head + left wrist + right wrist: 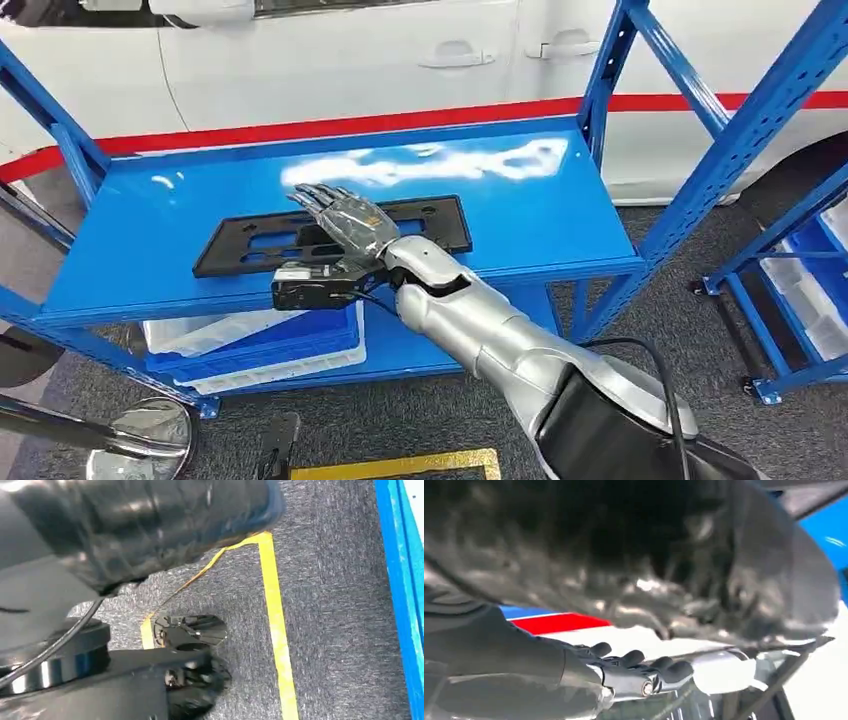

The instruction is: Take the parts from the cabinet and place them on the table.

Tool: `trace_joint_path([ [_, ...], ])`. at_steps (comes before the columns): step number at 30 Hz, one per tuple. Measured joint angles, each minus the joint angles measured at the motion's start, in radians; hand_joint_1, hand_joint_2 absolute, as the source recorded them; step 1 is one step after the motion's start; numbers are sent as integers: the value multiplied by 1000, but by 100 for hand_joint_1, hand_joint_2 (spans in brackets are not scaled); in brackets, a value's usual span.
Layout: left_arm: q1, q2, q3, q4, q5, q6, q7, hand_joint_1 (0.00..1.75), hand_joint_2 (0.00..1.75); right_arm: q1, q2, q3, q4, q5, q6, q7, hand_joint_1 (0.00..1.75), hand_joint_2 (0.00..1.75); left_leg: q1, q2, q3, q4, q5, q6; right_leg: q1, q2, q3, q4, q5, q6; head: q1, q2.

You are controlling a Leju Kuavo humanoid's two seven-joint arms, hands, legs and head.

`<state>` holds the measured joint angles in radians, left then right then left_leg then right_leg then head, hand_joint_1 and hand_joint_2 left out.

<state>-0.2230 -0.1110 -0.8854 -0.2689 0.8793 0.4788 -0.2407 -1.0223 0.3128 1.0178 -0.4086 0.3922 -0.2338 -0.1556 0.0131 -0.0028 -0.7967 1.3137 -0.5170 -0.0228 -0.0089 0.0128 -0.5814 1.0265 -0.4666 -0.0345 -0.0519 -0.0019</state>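
Right hand (345, 222) lying flat over black part (250, 245) near front edge of blue shelf (520, 215), fingers extended, grasping nothing. Left hand (192, 680) hanging over floor; finger state unclear.

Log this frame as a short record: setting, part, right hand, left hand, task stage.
setting: blue shelf rack beside a white car with a red stripe
part: flat black plate with cut-outs, lying on the top shelf
right hand: fingers spread, over the plate's middle; contact cannot be told
left hand: low over grey carpet with yellow tape; fingers not clear
below: blue and white bins on the lower shelf
task stage: plate not yet lifted
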Motion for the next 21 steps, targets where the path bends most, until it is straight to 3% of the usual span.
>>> trace_joint_path([
  [1, 1, 0, 0, 0, 0, 1, 0, 0, 0, 1, 0, 0, 0, 0, 0, 0, 0, 0, 0, 0, 17, -53, 46, 4, 1, 2, 12, 1, -9, 1, 0, 0],
  [3, -1, 0, 0, 0, -2, 3, 0, 0, 0, -1, 0, 0, 0, 0, 0, 0, 0, 0, -5, 0, 94, -236, 161, 19, 2, 3, 40, -1, -28, 4, 0, 0],
  [6, -6, 0, -3, 0, -6, 3, -3, 0, 0, -6, 0, 0, 0, 1, 0, 0, 0, 0, -21, -1, 138, -310, 129, 41, 0, 5, 48, -17, -36, 20, 1, 0],
  [8, -5, 0, -3, 0, -6, 4, -3, 0, 0, -4, 0, 0, 0, 2, 0, 1, 0, 0, -20, 0, 151, -324, 120, 52, 3, 3, 62, -15, -28, 28, 2, 0],
  [9, -4, 0, -3, 0, -6, 4, -3, 0, 0, -5, 0, 0, 0, 2, -1, 2, 0, 0, -9, -1, 171, -337, 118, 55, 5, 2, 55, 1, -35, 31, 1, 0],
  [10, -4, 0, -3, 0, -7, 4, -3, 0, 0, -7, 0, 0, 0, 2, -1, 2, 0, 0, -10, -2, 184, -341, 114, 60, 3, 1, 41, 39, -30, 33, 2, 0],
  [11, -5, 0, -3, 0, -7, 4, -3, 0, 0, -8, 0, 1, 0, 2, -1, 2, 0, 0, -10, -1, 192, -341, 109, 65, 2, 0, 4, 101, -42, 35, 3, 0],
  [13, -6, 0, -4, 0, -11, 4, 1, 0, 0, 1, -3, 1, 1, 3, -1, 2, 0, 0, -10, -1, 207, -341, 96, 67, 1, 0, -96, 238, -99, 41, 2, 0],
  [14, -5, 0, -4, 0, -13, 4, 3, 0, 0, 7, -5, 1, 3, 3, -1, 2, 0, 0, -10, -2, 217, -340, 87, 66, 1, 0, -135, 276, -128, 43, 3, 0],
  [15, -2, 0, -4, 0, -16, 5, 5, 0, 0, 11, -6, 1, 5, 3, -1, 3, 0, 0, -10, -3, 229, -339, 76, 66, -1, -1, -155, 275, -135, 44, 3, 0],
  [16, 0, 0, -4, 0, -18, 5, 5, 0, 0, 11, -7, 1, 6, 3, -2, 3, 0, 0, -10, -3, 238, -337, 69, 65, -1, -2, -158, 253, -123, 45, 3, 0],
  [18, -1, -1, -5, 0, -20, 5, 6, 0, 0, 10, -7, 1, 6, 3, -2, 3, 0, 0, -10, -4, 270, -327, 39, 61, -2, -3, -125, 95, 8, 44, 3, 0],
  [19, -2, -1, -5, 0, -22, 5, 5, 0, 0, 11, -7, 1, 6, 3, -2, 3, 0, 0, -10, -4, 281, -320, 22, 57, -2, -4, -107, 10, 93, 41, 3, 0],
  [20, -1, -1, -6, 0, -26, 3, 5, 0, 0, 14, -11, 1, 8, 3, -3, 3, 0, 0, -12, -4, 290, -315, 12, 51, 4, -5, -117, 19, 97, 34, -1, 0],
  [21, -6, -1, -7, 0, -30, 3, 4, 0, 0, 13, -12, 1, 8, 4, -3, 2, 0, 0, -11, -5, 277, -309, 5, 42, 8, -7, -112, 6, 77, 28, 0, 0],
])
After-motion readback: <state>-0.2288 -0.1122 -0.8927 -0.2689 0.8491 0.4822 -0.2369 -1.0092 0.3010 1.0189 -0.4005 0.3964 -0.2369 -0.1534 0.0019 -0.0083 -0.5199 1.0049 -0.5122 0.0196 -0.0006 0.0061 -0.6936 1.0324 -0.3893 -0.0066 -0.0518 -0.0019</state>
